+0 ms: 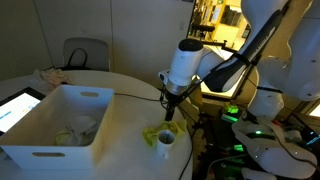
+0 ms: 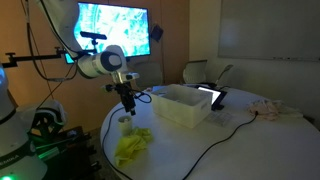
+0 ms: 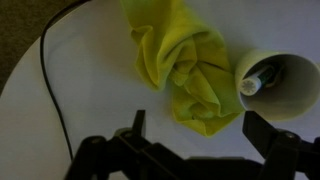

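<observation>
In a dim room, a white table (image 3: 85, 90) is carrying a white box (image 1: 50, 135) and a cable (image 3: 43, 70). The gripper (image 3: 195, 125) is hanging spread wide above a yellow cloth (image 3: 190, 65) just beside a cup (image 3: 290, 95), holding nothing.

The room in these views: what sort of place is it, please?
Probably an office or lab meeting room: a round white table, a large wall screen and an office chair show in the exterior views.

A soft, crumpled yellow cloth (image 3: 190, 65), matt and finely woven, touches a smooth pale cup (image 3: 285, 95) that looks like paper. Under the cup, the white table (image 3: 80, 90) is smooth and matt. Above the cup, the gripper (image 3: 193, 125) is matt black. Beyond the cup stands a smooth white plastic bin (image 1: 60, 130).
</observation>
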Robot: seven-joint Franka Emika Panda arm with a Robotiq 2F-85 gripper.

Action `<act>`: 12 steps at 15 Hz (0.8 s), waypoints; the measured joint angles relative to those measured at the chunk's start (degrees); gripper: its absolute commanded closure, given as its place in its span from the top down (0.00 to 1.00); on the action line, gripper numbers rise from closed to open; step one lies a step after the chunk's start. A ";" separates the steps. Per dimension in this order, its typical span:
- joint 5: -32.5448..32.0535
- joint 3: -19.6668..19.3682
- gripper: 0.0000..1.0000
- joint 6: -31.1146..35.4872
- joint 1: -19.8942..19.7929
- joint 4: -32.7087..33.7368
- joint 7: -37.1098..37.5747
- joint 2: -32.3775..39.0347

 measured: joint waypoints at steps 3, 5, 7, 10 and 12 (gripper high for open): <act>0.00 0.01 1.00 0.11 -1.93 -1.43 1.18 -0.17; 0.01 0.01 1.00 0.13 -2.71 -2.11 1.87 -0.09; 0.20 0.01 1.00 0.38 -3.26 -2.61 2.14 0.27; 1.25 0.01 1.00 1.79 -3.78 -2.82 2.00 1.45; 2.48 0.01 1.00 3.68 -3.84 -2.79 2.01 2.68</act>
